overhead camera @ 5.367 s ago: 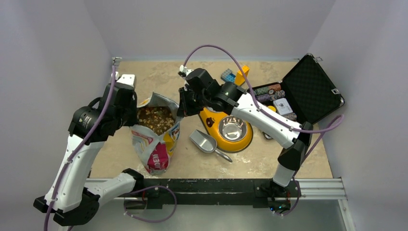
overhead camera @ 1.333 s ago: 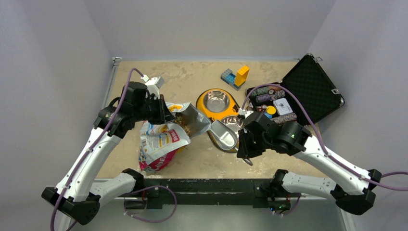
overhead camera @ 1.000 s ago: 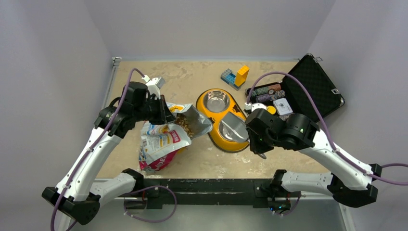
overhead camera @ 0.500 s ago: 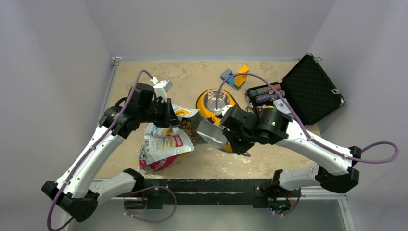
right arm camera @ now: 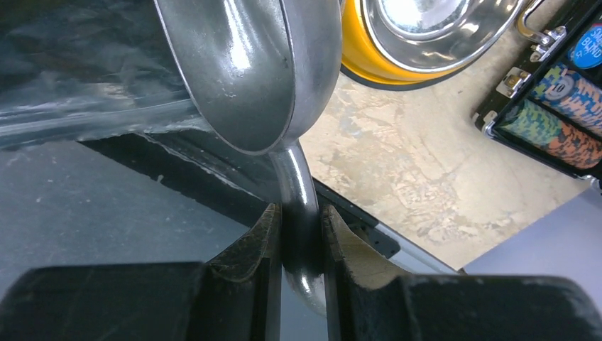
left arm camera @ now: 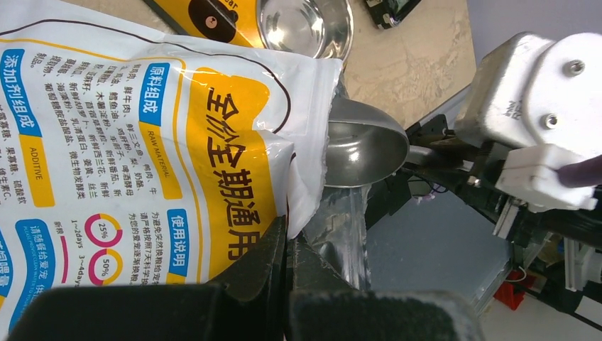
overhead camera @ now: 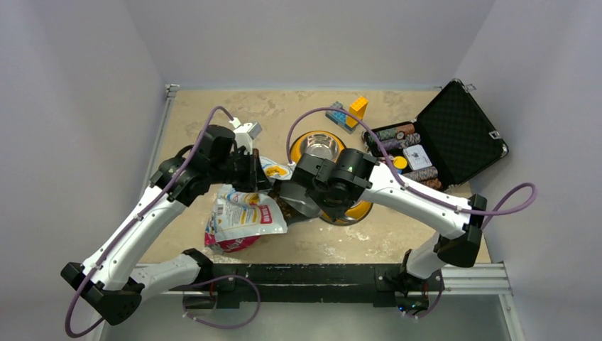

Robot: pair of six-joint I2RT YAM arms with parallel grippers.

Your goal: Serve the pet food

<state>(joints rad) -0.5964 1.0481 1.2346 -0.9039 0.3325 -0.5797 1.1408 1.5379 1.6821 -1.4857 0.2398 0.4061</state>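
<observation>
The white-orange-pink pet food bag (overhead camera: 243, 215) lies tilted on the table, its mouth facing right. My left gripper (overhead camera: 253, 172) is shut on the bag's upper rim; in the left wrist view the fingers (left arm camera: 287, 249) pinch the bag's edge (left arm camera: 142, 142). My right gripper (overhead camera: 317, 197) is shut on the handle (right arm camera: 298, 192) of a metal scoop (overhead camera: 292, 198), whose bowl (right arm camera: 241, 71) is at the bag's mouth against the silver lining. A little brown kibble (overhead camera: 285, 208) shows under the scoop. The scoop also shows in the left wrist view (left arm camera: 362, 145).
A yellow double feeder with steel bowls (overhead camera: 321, 146) stands right behind the scoop, partly under my right arm. An open black case (overhead camera: 461, 131) with poker chips (overhead camera: 397, 135) is at the right. Toy blocks (overhead camera: 348, 114) lie at the back.
My right arm has swung the scoop left from over the feeder into the bag's mouth. My left gripper has shifted right with the bag's rim, tipping the mouth toward the scoop.
</observation>
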